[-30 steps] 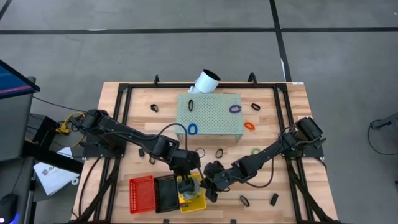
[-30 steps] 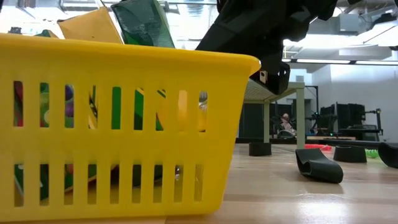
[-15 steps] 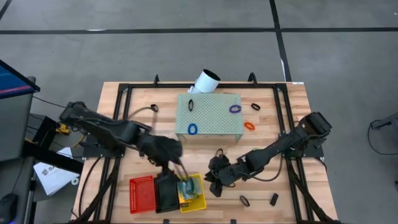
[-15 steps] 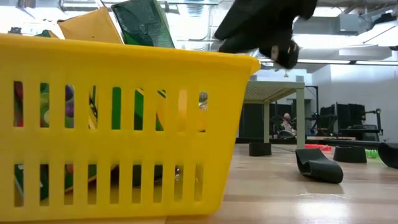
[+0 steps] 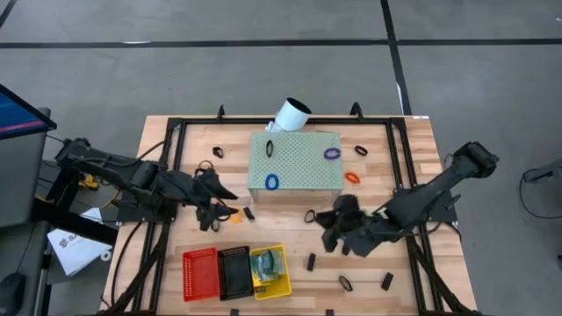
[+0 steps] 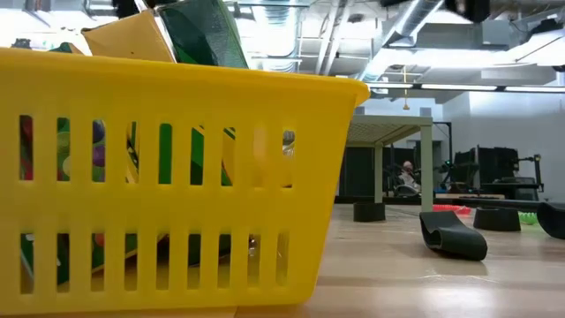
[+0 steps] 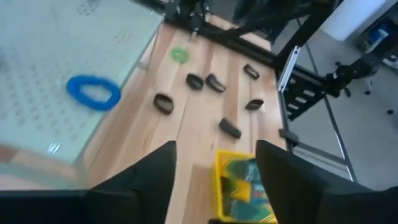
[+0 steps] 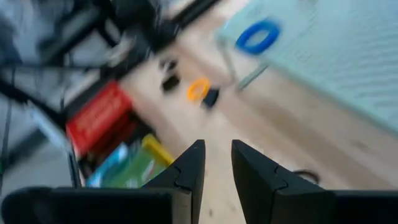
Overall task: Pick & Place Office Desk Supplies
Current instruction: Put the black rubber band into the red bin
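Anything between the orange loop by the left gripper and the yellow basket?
Nothing visible. Bare wood runs from the orange loop to the yellow basket. A black clip lies close beside the loop, off that line. The left gripper is next to the loop, open.

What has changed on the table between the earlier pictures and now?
Both arms left the yellow basket. The left gripper drew back toward the table's left, empty, fingers apart. The right gripper pulled away to the right, fingers close together with nothing between them. The crayon boxes stayed in the basket; the perforated block and blue loop did not move.
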Available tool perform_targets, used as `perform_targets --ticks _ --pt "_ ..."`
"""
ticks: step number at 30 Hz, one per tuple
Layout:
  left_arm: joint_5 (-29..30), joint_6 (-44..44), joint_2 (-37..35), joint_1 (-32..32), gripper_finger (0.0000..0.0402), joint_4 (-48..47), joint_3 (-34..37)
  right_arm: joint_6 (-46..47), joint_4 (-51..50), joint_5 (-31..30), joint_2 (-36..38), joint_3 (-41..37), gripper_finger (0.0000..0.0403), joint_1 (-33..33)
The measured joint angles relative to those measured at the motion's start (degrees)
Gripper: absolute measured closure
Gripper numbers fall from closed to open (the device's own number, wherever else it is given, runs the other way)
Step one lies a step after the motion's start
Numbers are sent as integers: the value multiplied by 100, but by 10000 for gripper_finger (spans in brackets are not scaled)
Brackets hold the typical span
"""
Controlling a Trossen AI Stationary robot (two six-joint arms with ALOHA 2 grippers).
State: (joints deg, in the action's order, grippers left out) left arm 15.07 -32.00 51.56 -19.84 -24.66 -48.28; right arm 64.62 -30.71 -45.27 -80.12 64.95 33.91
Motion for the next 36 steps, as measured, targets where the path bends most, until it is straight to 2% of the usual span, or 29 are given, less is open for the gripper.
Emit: perform_targets --ticks 2,5,11,14,16,21,24,30,36 --pt "-8 -122 -317 0 207 -70 406 340 -193 -315 180 0 326 60" --pt "-462 -387 -715 0 225 -610 813 769 -377 -561 359 0 326 68" --pt "-1932 -1258 -1004 0 235 -2340 893 1179 -372 -915 452 0 326 9" --pt "-2231 -2090 -1021 -2 235 -2688 893 1395 -354 -1200 448 0 326 4" --pt "-2208 -2664 -972 0 235 -2770 893 1408 -338 -1363 439 0 326 4" --pt "-1555 -2991 -413 22 235 -2878 891 1405 -338 -1776 439 0 326 9" --pt "-1319 -2996 247 191 236 -2992 891 1403 -357 -1915 444 0 326 9" --pt "-1219 -2909 1574 465 240 -3081 893 1357 -357 -1926 492 0 326 29" --pt "-1213 -2691 2394 579 223 -2528 892 1168 -356 -1947 659 0 326 124"
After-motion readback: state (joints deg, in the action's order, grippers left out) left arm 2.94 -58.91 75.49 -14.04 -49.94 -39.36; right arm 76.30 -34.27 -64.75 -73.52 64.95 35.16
